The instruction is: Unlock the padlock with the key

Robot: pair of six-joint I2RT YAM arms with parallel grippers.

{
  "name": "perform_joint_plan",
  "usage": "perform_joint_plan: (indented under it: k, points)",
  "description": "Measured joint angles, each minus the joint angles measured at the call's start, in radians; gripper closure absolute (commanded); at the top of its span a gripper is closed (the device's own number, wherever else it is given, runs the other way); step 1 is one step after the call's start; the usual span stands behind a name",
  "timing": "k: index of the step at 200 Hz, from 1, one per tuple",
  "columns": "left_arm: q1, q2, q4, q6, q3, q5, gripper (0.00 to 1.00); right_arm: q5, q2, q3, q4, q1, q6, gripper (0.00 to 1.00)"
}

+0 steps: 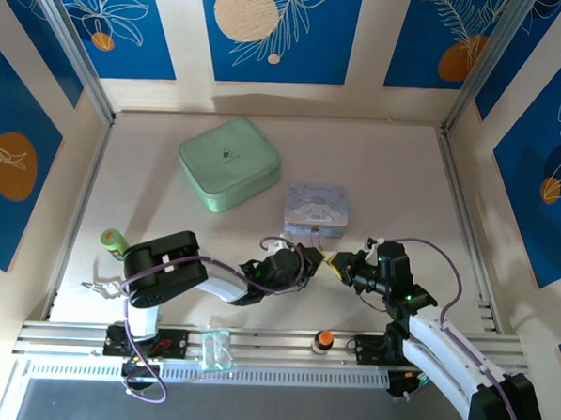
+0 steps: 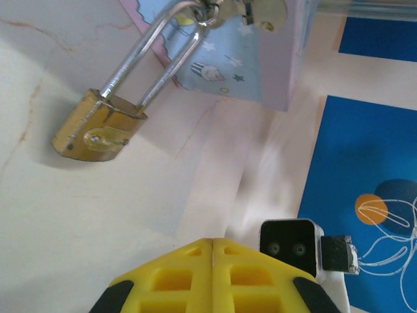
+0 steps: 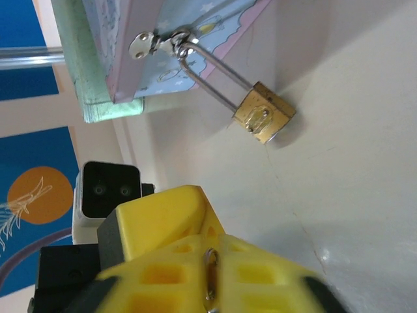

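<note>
Brass padlock [image 3: 263, 113], one; one key [image 3: 210, 282] pinched in left tool, right tool opening to let it go

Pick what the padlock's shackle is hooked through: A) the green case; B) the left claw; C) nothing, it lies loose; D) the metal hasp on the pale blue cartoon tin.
D: the padlock has its silvery loop through the hasp on the blue tin, its brass body down on the table.
</note>
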Motion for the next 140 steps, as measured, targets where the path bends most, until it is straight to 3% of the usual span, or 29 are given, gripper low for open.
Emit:
perform_joint_plan:
  k: [11,24,62,109,140]
  points:
    - [0.006,-0.016,-0.004,0.022,-0.002,0.005,1.0,-0.034,0.005,0.018,-0.006,-0.014,-0.023,0.2]
    - [0.023,-0.05,-0.006,0.062,-0.01,0.01,1.0,-0.087,0.005,0.036,-0.01,-0.058,-0.043,0.18]
    - [0.082,-0.159,-0.003,0.263,-0.042,0.076,1.0,-0.267,0.023,0.047,0.148,-0.188,-0.021,0.24]
    - [0.12,-0.353,-0.12,0.551,-0.043,0.127,1.0,-0.415,0.088,0.081,0.301,-0.195,-0.003,0.43]
    - [0.124,-0.481,-0.182,0.695,-0.026,0.153,1.0,-0.457,0.088,0.145,0.323,-0.184,-0.064,0.44]
